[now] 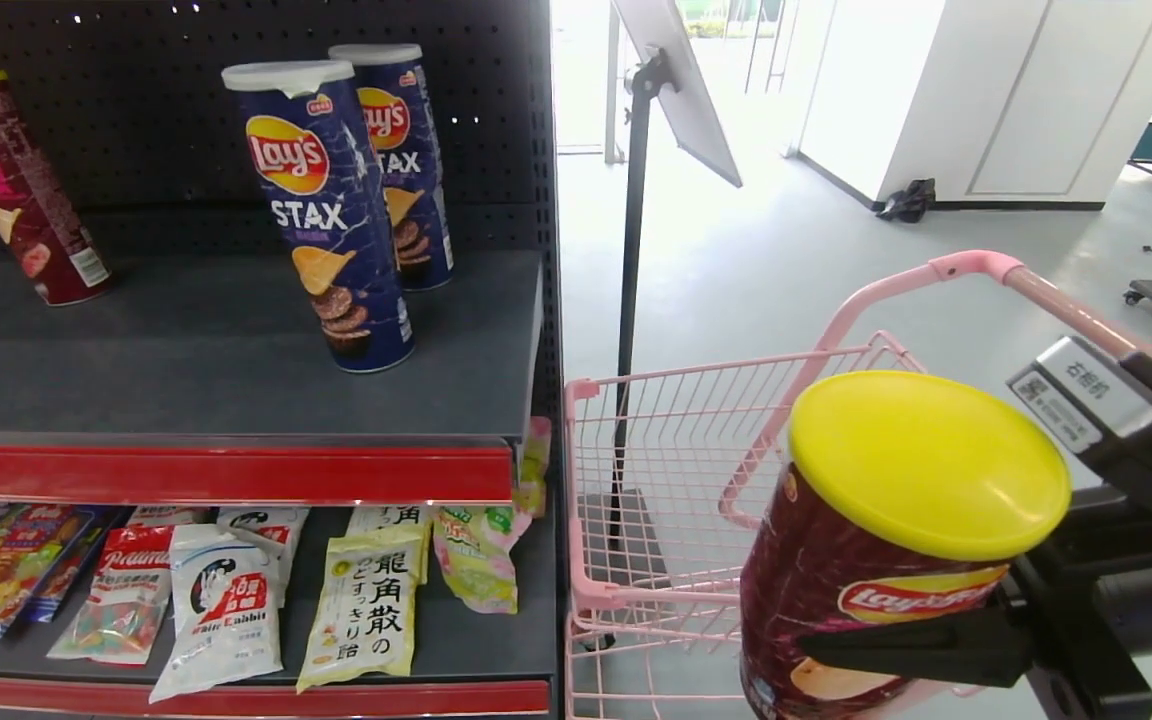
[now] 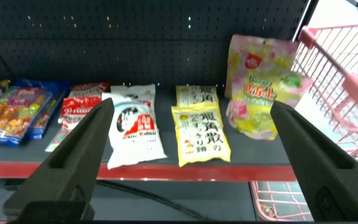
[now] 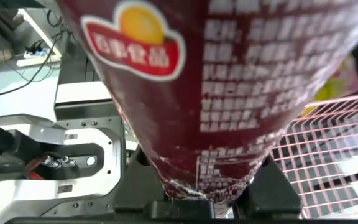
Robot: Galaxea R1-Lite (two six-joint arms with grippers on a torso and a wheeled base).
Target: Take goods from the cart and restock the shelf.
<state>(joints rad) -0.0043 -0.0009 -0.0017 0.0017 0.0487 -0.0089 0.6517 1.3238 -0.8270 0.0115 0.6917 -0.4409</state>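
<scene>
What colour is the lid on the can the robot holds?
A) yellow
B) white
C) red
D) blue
A: the dark red can held over the cart is topped by a yellow lid.

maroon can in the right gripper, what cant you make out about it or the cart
- Base of the maroon can: cut off by the head view's lower edge; the right gripper covers it in the right wrist view.
- Floor of the pink cart: largely behind the can in the head view, so remaining goods cannot be told.
- The rear blue can: partly hidden by the front blue can.
</scene>
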